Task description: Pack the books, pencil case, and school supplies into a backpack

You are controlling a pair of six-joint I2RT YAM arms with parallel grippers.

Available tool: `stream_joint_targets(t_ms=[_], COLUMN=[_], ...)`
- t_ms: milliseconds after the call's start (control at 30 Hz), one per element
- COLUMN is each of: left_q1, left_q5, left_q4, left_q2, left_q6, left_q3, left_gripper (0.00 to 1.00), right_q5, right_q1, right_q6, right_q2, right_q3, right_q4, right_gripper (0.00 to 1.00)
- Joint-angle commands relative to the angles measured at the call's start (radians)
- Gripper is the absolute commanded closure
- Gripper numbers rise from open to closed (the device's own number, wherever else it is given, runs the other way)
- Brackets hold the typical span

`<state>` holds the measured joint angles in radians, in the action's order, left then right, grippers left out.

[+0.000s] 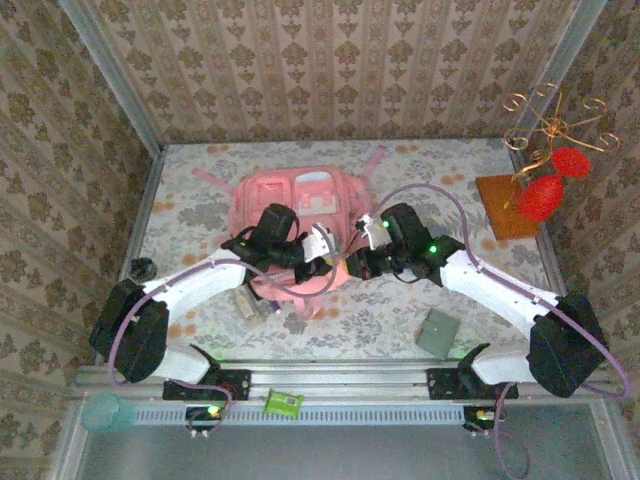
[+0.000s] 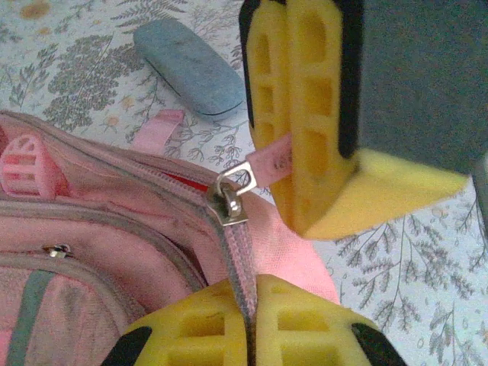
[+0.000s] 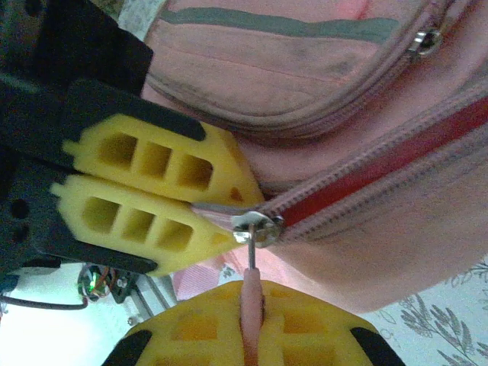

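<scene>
- While the left fingers clamp shut on the zip tape at the backpack's near edge, the right fingers pinch the pink pull tab on that zip's slider.
- Backpack lies mid-worktop, zip slightly parted, red inside.
- Blue oblong case lies just beside the backpack's strap.

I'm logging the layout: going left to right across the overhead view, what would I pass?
teal round object → pink backpack → grey-green square → wooden board
</scene>
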<state>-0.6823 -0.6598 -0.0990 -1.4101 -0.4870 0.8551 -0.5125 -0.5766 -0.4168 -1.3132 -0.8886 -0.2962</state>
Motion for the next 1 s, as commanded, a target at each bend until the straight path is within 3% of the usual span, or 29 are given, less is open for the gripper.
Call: stream_joint_targets(t_ms=[0, 167, 400, 667, 767, 967], left_q1=[0.065, 0.128, 0.191, 0.206, 0.192, 0.064], left_q5=[-0.056, -0.116, -0.177, -0.241, -0.217, -0.143], left_q4=[-0.002, -0.029, 0.027, 0.128, 0.173, 0.194], left_q2=[0.055, 0.132, 0.206, 0.227, 0.205, 0.083], left_q6=[-0.111, -0.227, -0.241, -0.207, -0.188, -0.204], left_q3=[-0.048, -0.081, -0.13, -0.164, -0.173, -0.147], left_gripper=[1.0, 1.0, 1.0, 1.0, 1.0, 1.0], right_q5=[0.081, 0.289, 0.44, 0.435, 0.366, 0.296], right_q1=[0.056, 0.141, 0.208, 0.241, 0.248, 0.279], right_q6=[0.047, 0.073, 0.11, 0.098, 0.123, 0.154], right_q2=[0.006, -0.116, -0.263, -0.46, -0.456, -0.26], right_q3=[-0.065, -0.132, -0.261, -0.398, -0.396, -0.274], right_q4=[-0.128, -0.234, -0.236, -0.197, -0.174, -0.215], right_gripper=[1.0, 1.0, 1.0, 1.0, 1.0, 0.66])
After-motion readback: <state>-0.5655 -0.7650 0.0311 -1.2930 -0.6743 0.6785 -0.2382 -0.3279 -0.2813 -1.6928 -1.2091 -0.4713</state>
